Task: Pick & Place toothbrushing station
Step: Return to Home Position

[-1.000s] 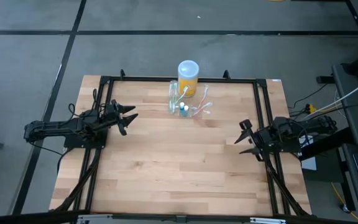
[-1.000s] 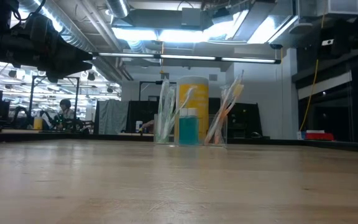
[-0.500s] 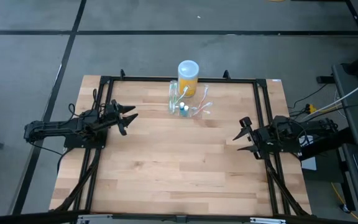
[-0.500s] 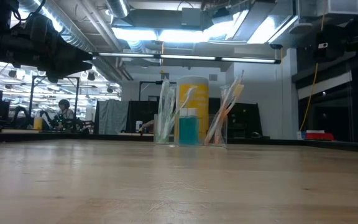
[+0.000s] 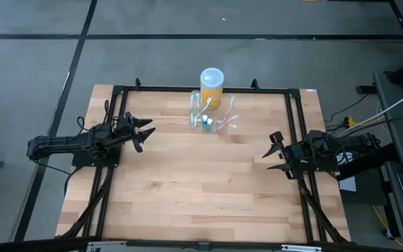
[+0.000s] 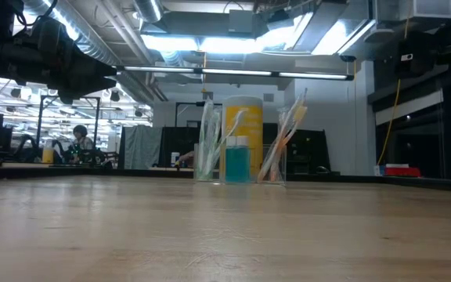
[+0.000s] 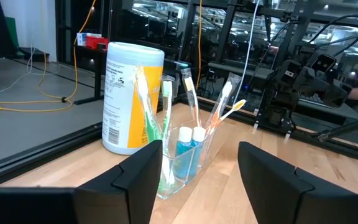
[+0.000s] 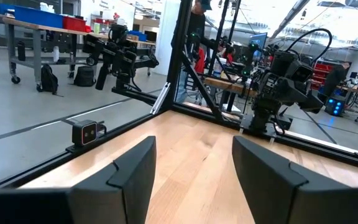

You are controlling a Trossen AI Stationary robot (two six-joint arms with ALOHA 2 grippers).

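Observation:
The toothbrushing station (image 5: pixel 212 117) is a small clear plastic holder with several toothbrushes and two small blue tubes. Its base rests on the wooden table near the far edge, at mid-width; it also shows in the low view (image 6: pixel 241 160) and the left wrist view (image 7: pixel 188 152). My left gripper (image 5: pixel 145 131) hovers open and level at the table's left, pointing toward the station (image 7: pixel 201 180). My right gripper (image 5: pixel 270 148) hovers open and level at the table's right, with nothing between its fingers (image 8: pixel 194 180).
A yellow cylindrical container with a white lid (image 5: pixel 212 82) stands just behind the station, close against it. Black frame rails (image 5: pixel 292 126) run along the table's left, right and far sides. Bare wood (image 5: pixel 201 182) spans the middle and near part.
My right gripper has swung a little toward the table's far edge, still open. The left arm and the station have kept still.

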